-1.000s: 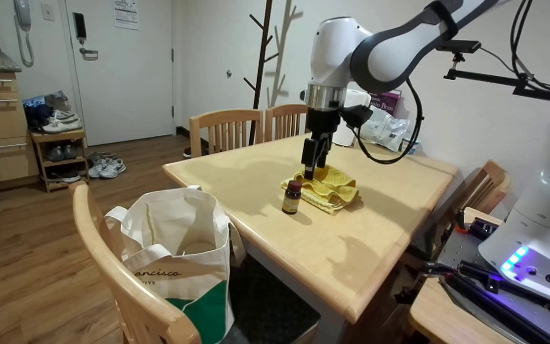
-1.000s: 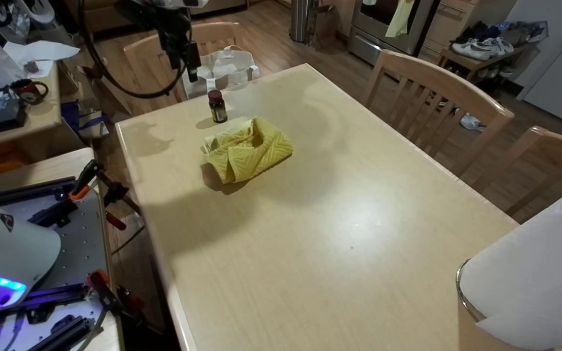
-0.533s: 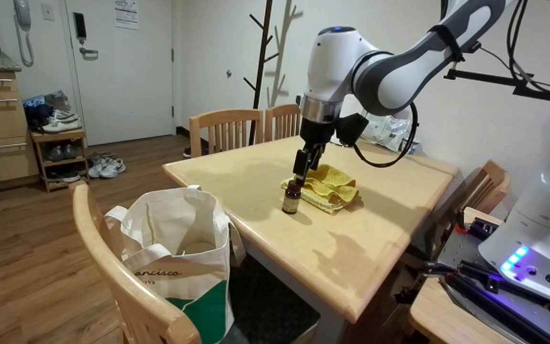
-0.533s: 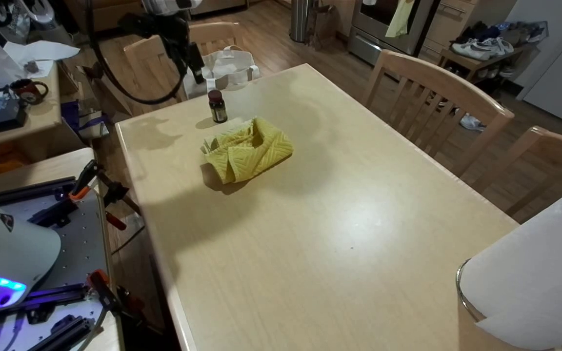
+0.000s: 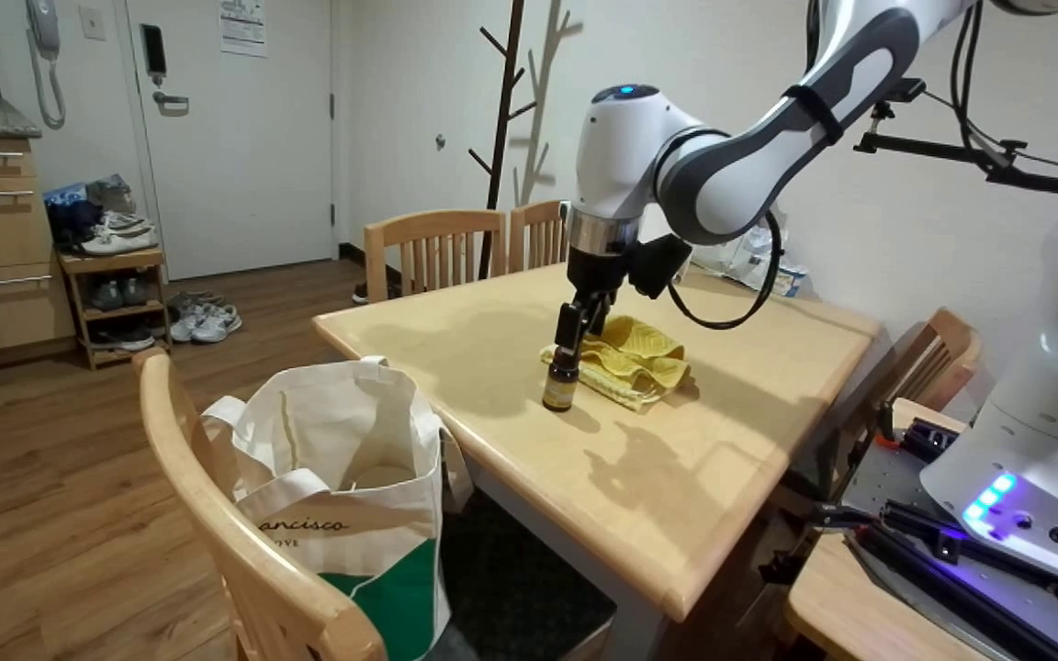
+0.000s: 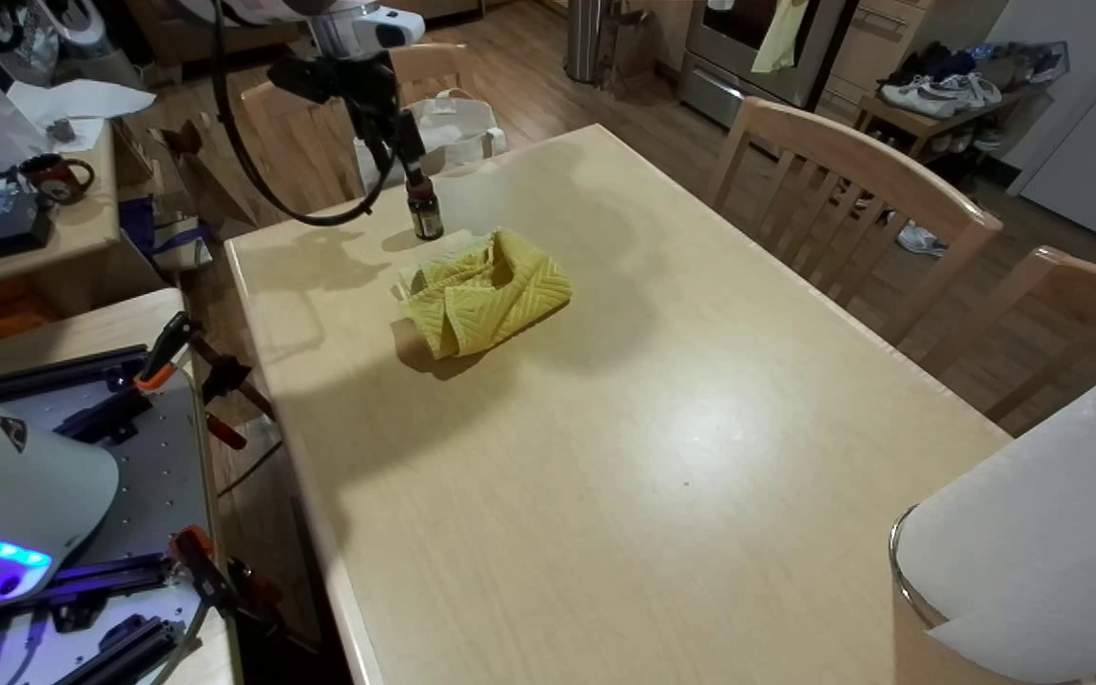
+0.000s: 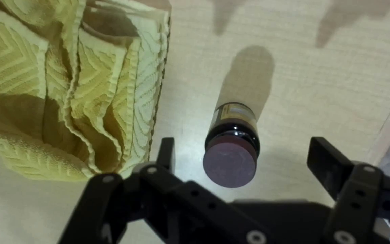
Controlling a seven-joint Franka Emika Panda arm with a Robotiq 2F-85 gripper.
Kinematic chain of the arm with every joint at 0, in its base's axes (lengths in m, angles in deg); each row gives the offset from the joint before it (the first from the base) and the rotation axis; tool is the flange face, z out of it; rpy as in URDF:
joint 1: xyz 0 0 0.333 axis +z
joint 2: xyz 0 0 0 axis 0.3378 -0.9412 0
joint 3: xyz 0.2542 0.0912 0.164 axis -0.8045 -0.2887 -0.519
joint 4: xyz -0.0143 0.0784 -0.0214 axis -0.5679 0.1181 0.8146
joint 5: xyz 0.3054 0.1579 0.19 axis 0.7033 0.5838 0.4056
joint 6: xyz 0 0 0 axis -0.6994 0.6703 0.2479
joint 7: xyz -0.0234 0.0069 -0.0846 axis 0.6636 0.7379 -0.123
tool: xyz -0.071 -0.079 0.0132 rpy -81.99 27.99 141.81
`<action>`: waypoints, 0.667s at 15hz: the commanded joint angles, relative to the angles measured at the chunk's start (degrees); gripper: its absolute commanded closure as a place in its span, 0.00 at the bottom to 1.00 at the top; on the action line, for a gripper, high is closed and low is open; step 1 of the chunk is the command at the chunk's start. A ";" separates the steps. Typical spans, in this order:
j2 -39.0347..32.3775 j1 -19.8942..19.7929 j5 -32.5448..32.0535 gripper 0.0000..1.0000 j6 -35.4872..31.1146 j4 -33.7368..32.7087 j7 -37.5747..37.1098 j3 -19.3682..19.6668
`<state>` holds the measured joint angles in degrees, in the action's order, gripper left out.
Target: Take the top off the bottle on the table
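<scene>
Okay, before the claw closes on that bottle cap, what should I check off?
1. Bottle upright on the table: ok.
2. Cap on the bottle: ok.
3. Claw open: ok.
4. Cap between the fingers: ok in the wrist view, though it looks nearer the finger by the yellow cloth.
5. Fingers low enough to grip: cannot tell.
6. Bottle braced against turning: not ok; nothing visibly holds it.

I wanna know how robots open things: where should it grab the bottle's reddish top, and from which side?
Probably around the side of the round top, coming from above. The bottle stands upright with its top uppermost, and in the wrist view that shows between the jaws of the open end effector. The yellow cloth lies close by, so coming in low from there looks harder.
</scene>
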<state>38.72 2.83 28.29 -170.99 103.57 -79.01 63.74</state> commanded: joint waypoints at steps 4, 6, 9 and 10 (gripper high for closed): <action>-4.24 -1.87 5.90 0.00 -0.15 -7.51 9.78 -0.89; -4.78 -2.85 9.90 0.00 0.25 -8.12 12.64 -1.62; -5.06 -4.28 15.21 0.00 0.54 -7.05 16.12 -2.15; -5.09 -4.55 16.33 0.00 0.81 -6.85 16.57 -2.11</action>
<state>34.17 0.55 40.25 -171.02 96.50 -66.35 63.09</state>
